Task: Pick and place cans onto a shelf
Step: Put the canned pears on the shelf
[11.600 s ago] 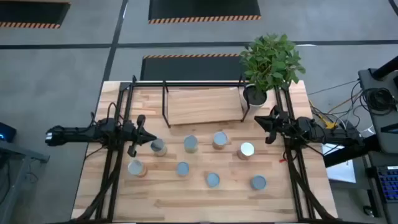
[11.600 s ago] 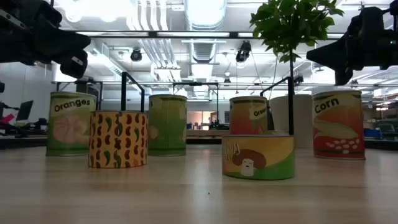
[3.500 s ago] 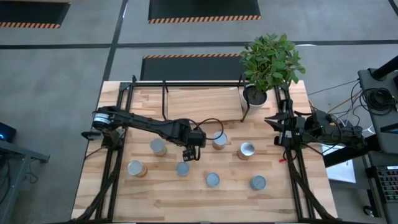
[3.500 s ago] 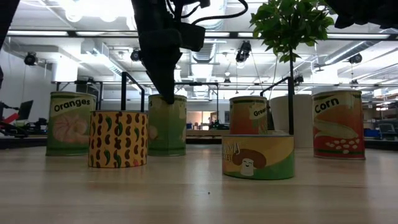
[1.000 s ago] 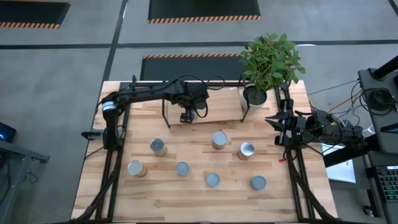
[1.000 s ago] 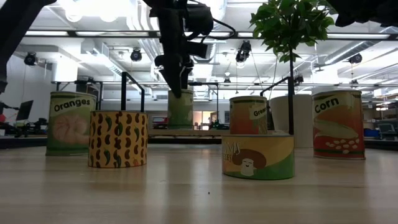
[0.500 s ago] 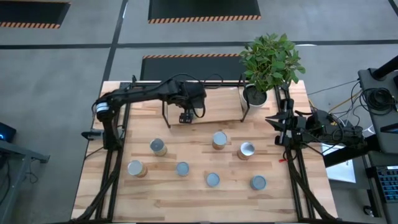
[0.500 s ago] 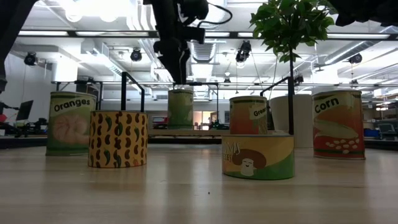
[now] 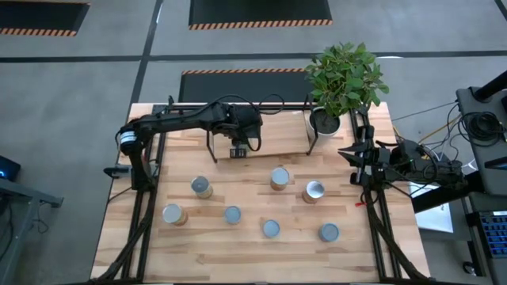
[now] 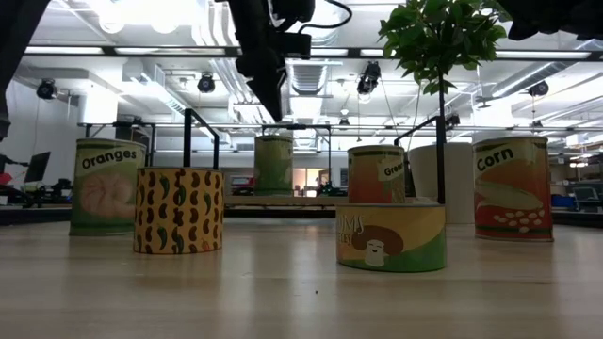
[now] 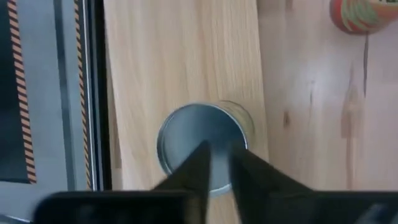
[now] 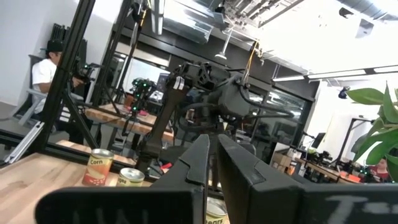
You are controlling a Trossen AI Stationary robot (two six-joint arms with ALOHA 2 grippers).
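Note:
One can (image 10: 274, 165) stands upright on its base on the shelf's light wooden board (image 9: 269, 134). In the left wrist view its silvery top (image 11: 186, 134) shows near the board's edge. My left gripper (image 10: 271, 111) hovers right above this can with its fingers a little apart, touching nothing; it also shows in the left wrist view (image 11: 219, 163) and the high view (image 9: 238, 151). Several more cans stand on the tabletop, among them one at the left (image 9: 201, 187) and one near the middle (image 9: 279, 178). My right gripper (image 9: 345, 154) waits shut at the table's right side.
A white plant pot (image 9: 325, 121) with a leafy plant (image 9: 346, 77) stands by the shelf's right end. Black arm frames run along the table's left (image 9: 142, 198) and right (image 9: 379, 214) sides. Bare wood lies near the table's front edge (image 9: 253, 261).
My left gripper has gone straight up from the top of the can on the shelf and now stands clear above it. The can has stayed upright on the board.

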